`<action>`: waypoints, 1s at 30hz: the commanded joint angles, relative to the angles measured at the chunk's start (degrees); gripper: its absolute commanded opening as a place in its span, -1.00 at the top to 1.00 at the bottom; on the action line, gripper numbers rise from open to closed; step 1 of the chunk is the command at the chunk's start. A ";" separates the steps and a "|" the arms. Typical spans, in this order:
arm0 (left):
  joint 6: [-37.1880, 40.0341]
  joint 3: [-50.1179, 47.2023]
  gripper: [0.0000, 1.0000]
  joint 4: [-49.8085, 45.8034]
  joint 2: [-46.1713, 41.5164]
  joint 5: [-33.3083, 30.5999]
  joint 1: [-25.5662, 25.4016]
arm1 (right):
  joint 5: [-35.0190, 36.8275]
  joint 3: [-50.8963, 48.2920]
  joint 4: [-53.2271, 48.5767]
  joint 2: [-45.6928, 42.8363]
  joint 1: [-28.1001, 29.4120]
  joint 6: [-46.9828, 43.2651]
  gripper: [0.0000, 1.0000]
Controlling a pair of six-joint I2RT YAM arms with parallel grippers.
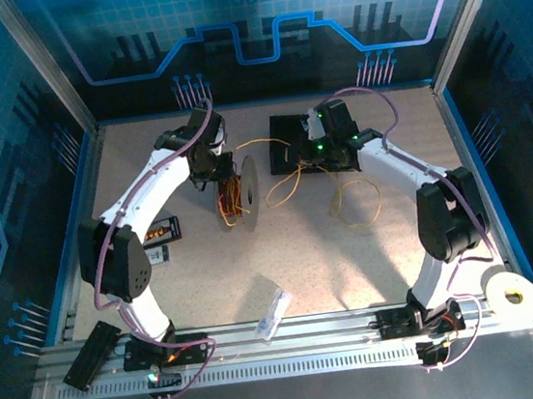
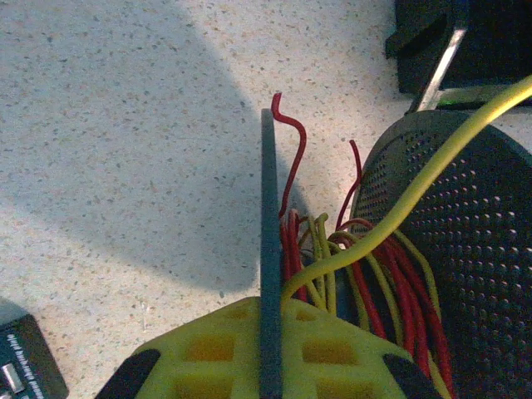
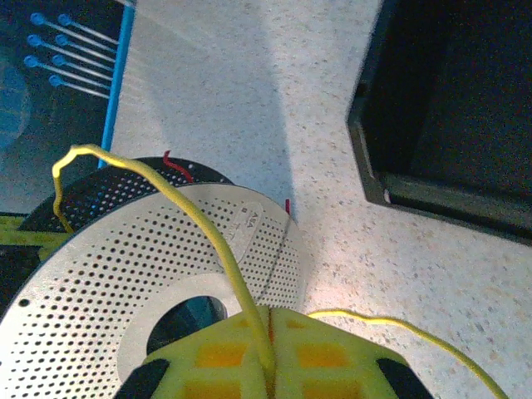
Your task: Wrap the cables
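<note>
Now the left claw (image 2: 270, 370) clamps the spool (image 2: 267, 208) rim, cables (image 2: 378, 278) bunched just beside; right claw (image 3: 270, 349) pinches, apparently, one yellow cable (image 3: 199, 224).

Near middle of the speckled tabletop (image 1: 209, 284), between the two arms: open run, I could pass here. A clear plastic packet (image 1: 274, 313) lies at its near edge. Far centre is tight: black perforated round spool (image 1: 248, 184) stands on edge just beside the black rectangular tray (image 1: 287, 131), slim gap between. A loop of thin yellow cable (image 1: 356, 203) lies across the right arm's side. Small black labelled box (image 1: 161, 233) sits beside the left arm.
</note>
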 commanded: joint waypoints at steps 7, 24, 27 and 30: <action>0.45 1.77 1.00 1.18 -9.55 -0.19 0.97 | -14.38 1.93 3.35 -5.23 -1.71 -9.62 -0.14; -0.16 5.80 1.00 -4.14 -14.80 8.94 5.23 | -19.46 -12.74 8.53 -26.58 -7.70 -26.55 -0.95; -0.61 5.55 1.00 -3.78 -15.82 12.19 6.41 | -23.91 -14.02 12.60 -26.74 -7.14 -26.16 -0.75; -1.32 5.37 1.00 -3.49 -16.62 14.57 7.27 | -21.88 -19.70 20.91 -28.97 -4.92 -30.18 -0.63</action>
